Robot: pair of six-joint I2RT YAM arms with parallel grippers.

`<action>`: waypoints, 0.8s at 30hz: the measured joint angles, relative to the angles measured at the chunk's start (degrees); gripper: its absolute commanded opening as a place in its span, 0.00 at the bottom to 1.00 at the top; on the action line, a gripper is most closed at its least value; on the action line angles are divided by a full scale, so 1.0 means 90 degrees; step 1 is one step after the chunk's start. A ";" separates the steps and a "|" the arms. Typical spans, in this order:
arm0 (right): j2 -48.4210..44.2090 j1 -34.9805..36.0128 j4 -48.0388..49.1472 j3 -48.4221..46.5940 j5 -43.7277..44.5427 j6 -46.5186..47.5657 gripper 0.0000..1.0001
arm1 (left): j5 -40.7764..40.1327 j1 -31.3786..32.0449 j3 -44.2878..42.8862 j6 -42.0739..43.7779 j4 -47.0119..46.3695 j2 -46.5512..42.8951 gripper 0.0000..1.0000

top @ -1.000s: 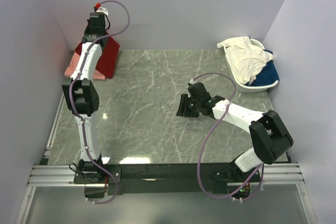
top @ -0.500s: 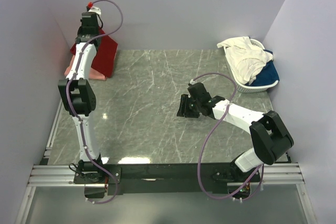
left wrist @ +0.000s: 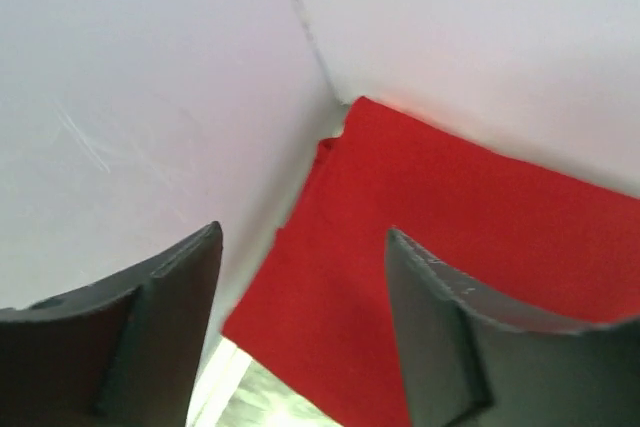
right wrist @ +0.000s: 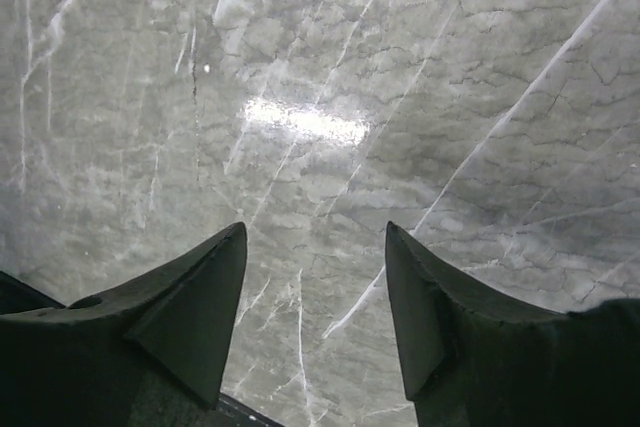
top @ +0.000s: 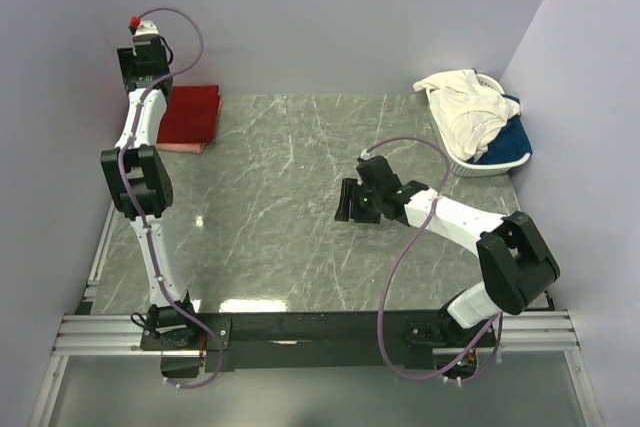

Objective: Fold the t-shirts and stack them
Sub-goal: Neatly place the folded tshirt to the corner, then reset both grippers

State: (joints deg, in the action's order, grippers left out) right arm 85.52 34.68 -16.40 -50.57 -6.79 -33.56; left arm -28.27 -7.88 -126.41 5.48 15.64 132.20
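Note:
A folded deep red t-shirt (top: 190, 113) lies flat in the far left corner of the table, on top of a salmon pink t-shirt (top: 180, 146) whose edge peeks out in front. My left gripper (top: 143, 59) is raised above and left of that stack, close to the wall, open and holding nothing. In the left wrist view the red t-shirt (left wrist: 450, 277) shows below between the spread fingers (left wrist: 305, 232). My right gripper (top: 350, 202) hovers low over the middle of the table, open and empty (right wrist: 315, 232). Cream-white t-shirts (top: 462, 107) and a blue t-shirt (top: 505, 137) fill the basket.
A white slatted basket (top: 490, 165) stands at the far right corner by the right wall. Walls enclose the table on the left, back and right. The marble tabletop (top: 270, 207) lies between the two arms.
My left gripper has opened and let go of the red t-shirt, which dropped flat onto the pink one; the gripper came down a little and moved left. The right jaws widened slightly.

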 measured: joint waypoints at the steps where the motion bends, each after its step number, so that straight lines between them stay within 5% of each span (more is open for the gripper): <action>1: -0.0029 0.0007 0.0000 0.0000 0.0015 0.0000 0.66 | 0.0034 0.0015 0.0228 -0.0131 -0.0100 -0.0158 0.78; 3: -0.0124 0.0010 -0.0002 0.0002 0.0032 0.0002 0.68 | 0.0172 0.0046 0.0780 -0.0403 -0.0177 -0.0563 0.87; 4: -0.0211 0.0010 0.0000 0.0005 0.0051 0.0002 0.69 | 0.0233 0.0053 0.1003 -0.0580 -0.0226 -0.0738 0.99; 15: -0.1299 0.0010 0.0019 0.0177 0.0160 0.0005 0.81 | 0.1287 0.0605 0.3929 -0.2684 -0.0709 -0.3276 1.00; 24: -0.2200 0.0010 -0.0148 0.0274 0.0372 0.0049 0.85 | 0.1268 0.2790 0.6819 -0.3801 -0.0950 -0.5440 0.99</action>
State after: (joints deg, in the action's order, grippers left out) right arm 65.71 34.76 -17.74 -48.10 -3.44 -33.12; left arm -16.86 17.23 -65.04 -28.73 7.09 83.24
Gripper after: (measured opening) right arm 0.845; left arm 0.995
